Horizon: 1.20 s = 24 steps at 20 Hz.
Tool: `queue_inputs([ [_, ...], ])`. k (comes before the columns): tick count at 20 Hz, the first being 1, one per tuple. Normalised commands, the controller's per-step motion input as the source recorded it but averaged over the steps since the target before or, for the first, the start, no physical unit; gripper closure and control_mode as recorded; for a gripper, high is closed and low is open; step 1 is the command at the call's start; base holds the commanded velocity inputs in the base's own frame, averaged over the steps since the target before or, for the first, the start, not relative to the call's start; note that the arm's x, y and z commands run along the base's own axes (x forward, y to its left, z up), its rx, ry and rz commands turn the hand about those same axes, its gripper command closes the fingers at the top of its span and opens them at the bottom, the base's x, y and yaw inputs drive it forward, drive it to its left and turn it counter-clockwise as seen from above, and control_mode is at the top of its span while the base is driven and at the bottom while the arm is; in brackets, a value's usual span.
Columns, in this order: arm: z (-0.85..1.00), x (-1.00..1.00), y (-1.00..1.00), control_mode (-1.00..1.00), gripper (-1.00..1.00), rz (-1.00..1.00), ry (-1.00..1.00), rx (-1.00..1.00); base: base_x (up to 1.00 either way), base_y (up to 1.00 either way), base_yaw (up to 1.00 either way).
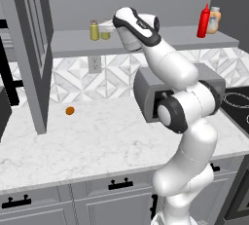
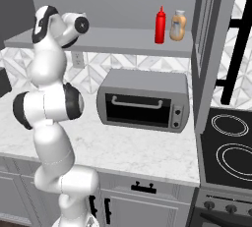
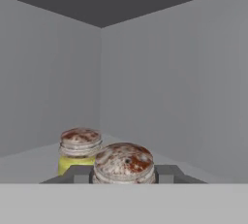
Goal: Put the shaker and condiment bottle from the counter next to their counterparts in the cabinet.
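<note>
On the cabinet shelf, my gripper is shut on the shaker, whose speckled cap sits between the two dark finger tips. Just behind and to its left stands the identical olive-yellow counterpart shaker. In the left base view the two shakers stand side by side at the shelf's left part, the free one and the held one under my hand. The red condiment bottle stands on the shelf's right end beside the squat orange-tan bottle.
A grey toaster oven sits on the marble counter under the shelf. A small orange ball lies on the counter at left. The cabinet's tall door hangs open at left. A black stove lies at right.
</note>
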Motion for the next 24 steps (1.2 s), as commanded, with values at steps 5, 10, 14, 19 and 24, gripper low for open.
queue_inputs([
  [5,0.02,0.24,0.2,-1.0,-1.0,0.0,0.0,0.0,0.0,0.0,0.0],
  [10,0.11,0.12,0.12,-1.0,-1.0,0.0,0.0,0.0,0.0,0.0,0.0],
  [14,0.15,0.08,0.13,-1.0,-1.0,0.0,0.0,0.0,0.0,0.0,0.0],
  [19,0.12,0.0,0.02,-1.0,-1.0,0.0,0.04,0.0,0.0,0.0,0.0],
  [24,0.07,0.0,-0.01,-1.0,-1.0,0.0,0.08,-0.02,0.0,0.0,0.0],
])
